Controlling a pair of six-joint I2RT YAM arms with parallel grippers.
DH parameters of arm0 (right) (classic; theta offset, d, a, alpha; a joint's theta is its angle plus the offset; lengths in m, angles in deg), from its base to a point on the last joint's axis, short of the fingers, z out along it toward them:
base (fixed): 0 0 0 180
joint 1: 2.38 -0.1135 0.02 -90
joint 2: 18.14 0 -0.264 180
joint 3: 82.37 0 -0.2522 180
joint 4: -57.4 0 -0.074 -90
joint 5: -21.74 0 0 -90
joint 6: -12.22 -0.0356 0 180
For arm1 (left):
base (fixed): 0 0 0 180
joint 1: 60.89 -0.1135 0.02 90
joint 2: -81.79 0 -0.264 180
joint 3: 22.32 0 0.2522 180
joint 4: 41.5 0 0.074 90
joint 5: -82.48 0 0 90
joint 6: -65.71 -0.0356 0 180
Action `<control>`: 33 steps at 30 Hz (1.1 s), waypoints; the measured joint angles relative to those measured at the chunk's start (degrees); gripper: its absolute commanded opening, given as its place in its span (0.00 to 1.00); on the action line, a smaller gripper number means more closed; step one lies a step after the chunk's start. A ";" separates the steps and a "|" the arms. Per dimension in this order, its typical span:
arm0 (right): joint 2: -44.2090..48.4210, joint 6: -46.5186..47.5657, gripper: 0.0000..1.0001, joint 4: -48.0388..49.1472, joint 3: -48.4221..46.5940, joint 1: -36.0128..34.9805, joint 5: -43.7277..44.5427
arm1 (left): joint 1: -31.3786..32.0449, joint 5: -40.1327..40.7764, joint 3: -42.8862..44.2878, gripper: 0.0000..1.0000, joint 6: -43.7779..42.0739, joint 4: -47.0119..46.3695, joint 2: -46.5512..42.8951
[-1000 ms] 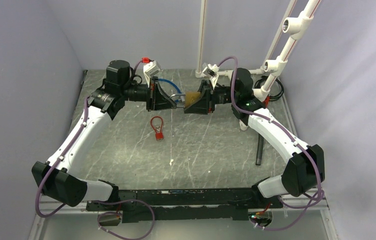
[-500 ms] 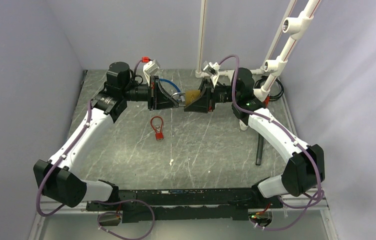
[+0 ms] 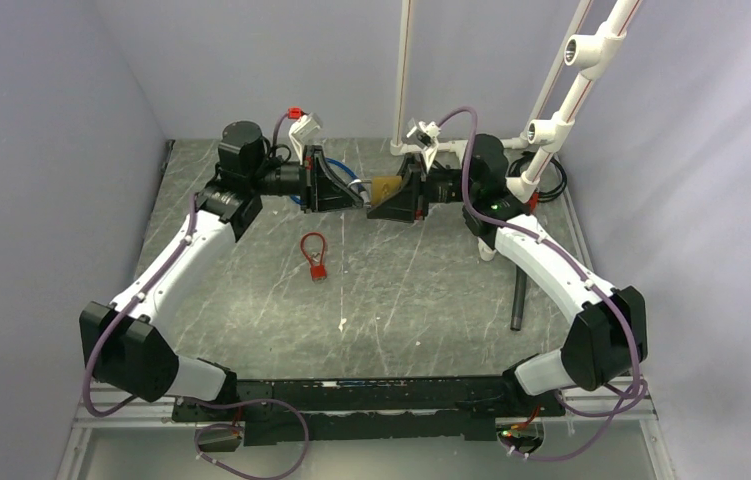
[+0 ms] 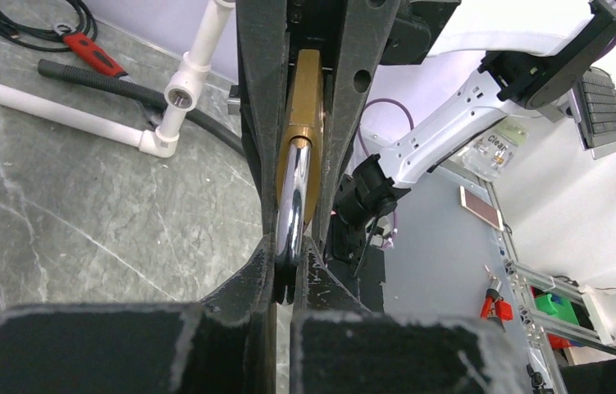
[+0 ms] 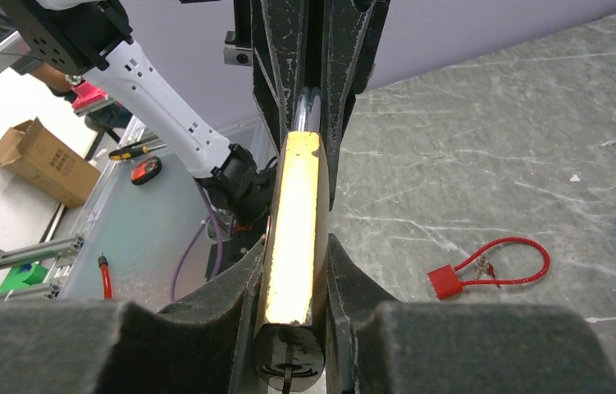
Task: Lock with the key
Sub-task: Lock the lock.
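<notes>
Right gripper [image 5: 293,246] clamps the rectangular brass padlock body [image 5: 292,271] steady mid-air while left gripper [image 4: 289,261] pinches its curved silver metal shackle [image 4: 292,193], probably bracing it for locking.

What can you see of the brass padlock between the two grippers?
The brass padlock is a flat, gold-coloured metal block with a curved, shiny silver shackle. It is held sideways in the air above the table. The right gripper is clamped on its body, and the left gripper is shut on the shackle.
</notes>
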 measured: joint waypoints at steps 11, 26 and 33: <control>-0.76 -0.52 0.00 1.07 -0.02 0.44 0.17 | 0.22 -1.62 0.33 0.00 1.79 -4.35 2.38; -0.09 9.53 0.52 -10.78 0.02 -0.74 1.46 | -2.82 -2.58 1.55 0.00 -9.27 12.81 0.52; 0.87 15.76 0.72 -15.67 -0.52 -0.44 0.17 | -5.44 -1.57 5.79 0.00 -22.45 30.97 0.50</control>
